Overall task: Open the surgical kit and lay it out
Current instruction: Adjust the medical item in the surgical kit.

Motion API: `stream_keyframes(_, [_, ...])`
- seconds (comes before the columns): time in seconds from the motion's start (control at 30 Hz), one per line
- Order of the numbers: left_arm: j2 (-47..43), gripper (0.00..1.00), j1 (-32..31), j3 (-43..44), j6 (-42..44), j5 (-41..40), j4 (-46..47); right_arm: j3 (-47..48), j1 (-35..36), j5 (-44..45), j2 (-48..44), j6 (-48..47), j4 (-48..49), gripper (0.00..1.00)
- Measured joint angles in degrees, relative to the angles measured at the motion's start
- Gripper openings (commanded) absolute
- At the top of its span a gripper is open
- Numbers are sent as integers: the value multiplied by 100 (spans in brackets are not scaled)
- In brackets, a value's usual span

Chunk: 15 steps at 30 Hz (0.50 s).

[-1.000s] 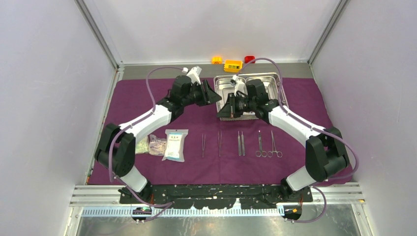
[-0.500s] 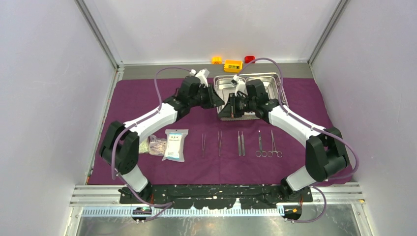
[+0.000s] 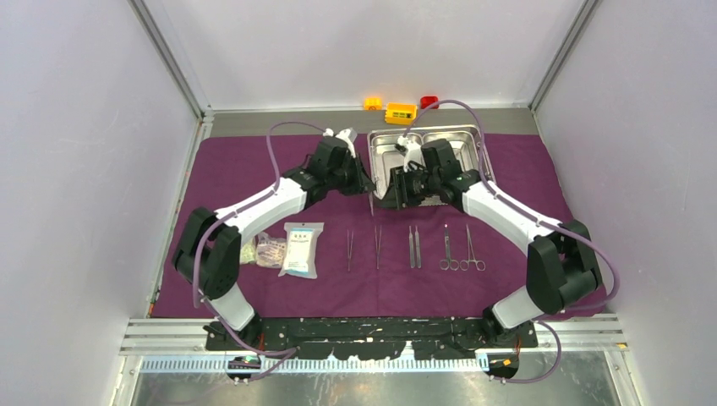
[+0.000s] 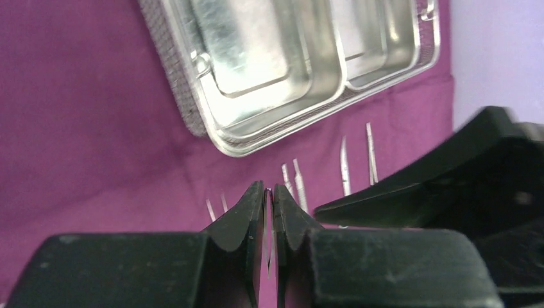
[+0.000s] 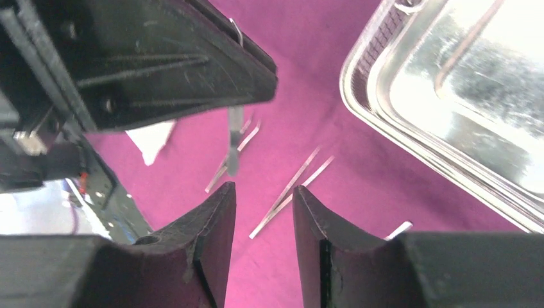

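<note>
Purple cloth (image 3: 237, 161) covers the table, with the steel tray (image 3: 461, 139) at its far side. Just in front of the tray, the left gripper (image 4: 269, 194) pinches a thin steel instrument (image 5: 234, 138). Beside it, the right gripper (image 5: 263, 199) is slightly parted and empty.

Pale lilac walls (image 3: 84, 127) (aluminium posts (image 3: 168, 59) at corners); grey table (image 3: 237, 121) edge; even light.
</note>
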Motion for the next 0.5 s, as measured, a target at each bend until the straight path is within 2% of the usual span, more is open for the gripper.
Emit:
stream_keyframes(0.3, [-81,10,-267,-713,-35,-494,-492,-50,-149,616,-931,-1338,-863,45])
stream_keyframes(0.5, [-74,11,-601,-975,-118,-654,-649,-289,-774,743,-1447,-1727,-887,45])
